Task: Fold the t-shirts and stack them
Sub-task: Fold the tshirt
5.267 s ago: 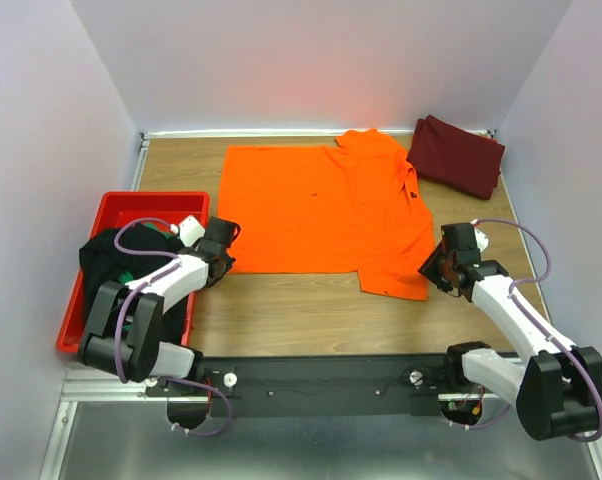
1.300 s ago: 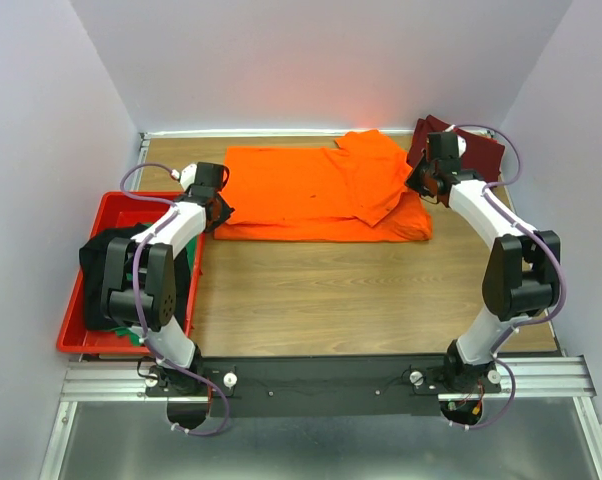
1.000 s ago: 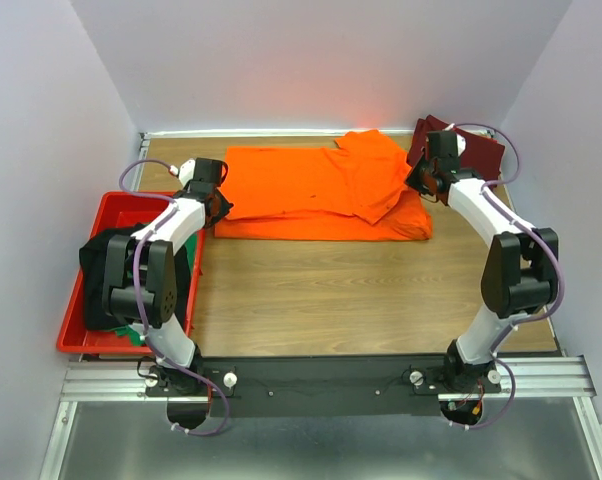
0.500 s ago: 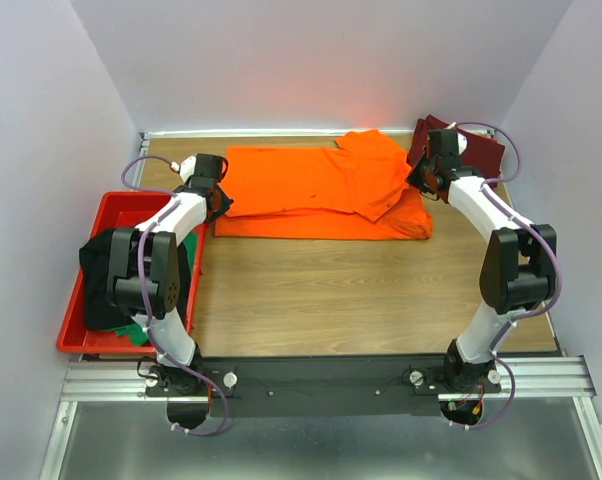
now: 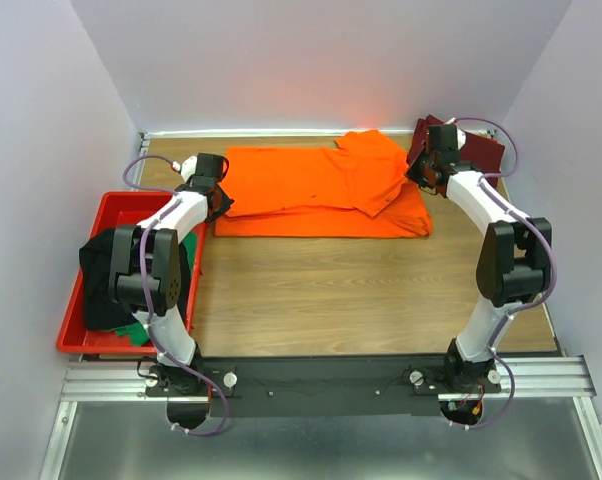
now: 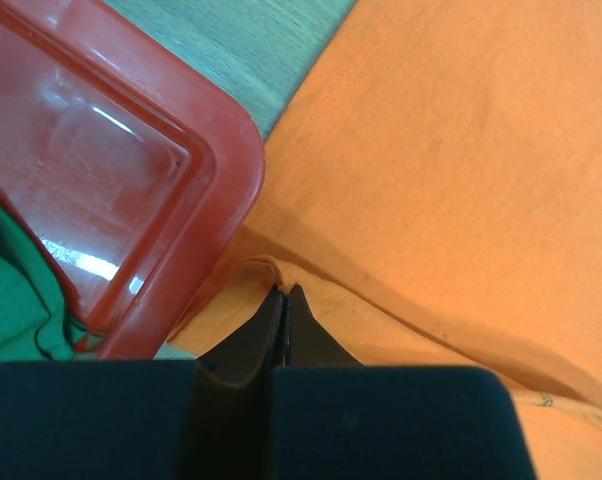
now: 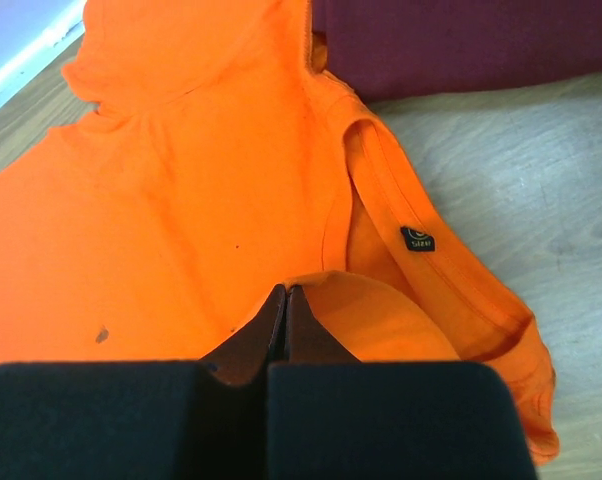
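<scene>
The bright orange t-shirt lies at the back of the table, a strip along its near side folded over towards the back. My left gripper is shut on the shirt's left edge beside the red bin. My right gripper is shut on the shirt's right edge near the collar and its label. The dark maroon t-shirt lies folded at the back right corner; it also shows in the right wrist view. Black and green shirts lie in the bin.
A red plastic bin stands at the left edge of the table, its corner right beside my left gripper. Bare wooden table lies in front of the orange shirt. Walls close in the back and both sides.
Since 5.3 s ago both grippers carried the shirt's near edge to the back, folding over a strip along its near side. In the last second they moved a little farther back, still holding the cloth.
</scene>
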Tool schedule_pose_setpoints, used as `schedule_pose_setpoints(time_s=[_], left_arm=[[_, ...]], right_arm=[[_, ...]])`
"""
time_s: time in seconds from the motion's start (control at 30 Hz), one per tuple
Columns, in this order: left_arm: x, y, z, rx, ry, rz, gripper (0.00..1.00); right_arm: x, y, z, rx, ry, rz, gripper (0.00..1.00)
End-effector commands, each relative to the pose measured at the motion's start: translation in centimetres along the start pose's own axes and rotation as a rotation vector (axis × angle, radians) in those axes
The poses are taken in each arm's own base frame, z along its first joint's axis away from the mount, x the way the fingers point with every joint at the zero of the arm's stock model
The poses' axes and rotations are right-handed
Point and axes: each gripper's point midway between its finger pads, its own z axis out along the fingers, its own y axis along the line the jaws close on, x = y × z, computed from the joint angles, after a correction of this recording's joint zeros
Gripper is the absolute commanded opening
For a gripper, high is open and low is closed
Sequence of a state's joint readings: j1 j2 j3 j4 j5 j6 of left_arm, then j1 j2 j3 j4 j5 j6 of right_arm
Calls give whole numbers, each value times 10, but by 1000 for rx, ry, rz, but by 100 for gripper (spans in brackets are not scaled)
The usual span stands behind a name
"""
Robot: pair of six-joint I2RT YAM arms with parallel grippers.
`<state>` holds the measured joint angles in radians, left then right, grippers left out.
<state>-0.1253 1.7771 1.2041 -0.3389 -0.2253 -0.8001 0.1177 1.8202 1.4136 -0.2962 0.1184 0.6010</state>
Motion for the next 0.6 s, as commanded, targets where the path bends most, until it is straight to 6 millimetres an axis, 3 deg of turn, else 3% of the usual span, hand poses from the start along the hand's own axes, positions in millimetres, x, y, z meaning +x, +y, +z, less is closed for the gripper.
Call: schedule_pose_setpoints(time_s=[0.0, 0.57], left_arm=[[-10, -2, 3, -3, -18, 2, 0], [-11, -4, 9, 0, -19, 8, 0]], right_arm=[[-10, 8, 8, -30, -16, -3, 0], [-2, 7, 20, -30, 9, -21, 0]])
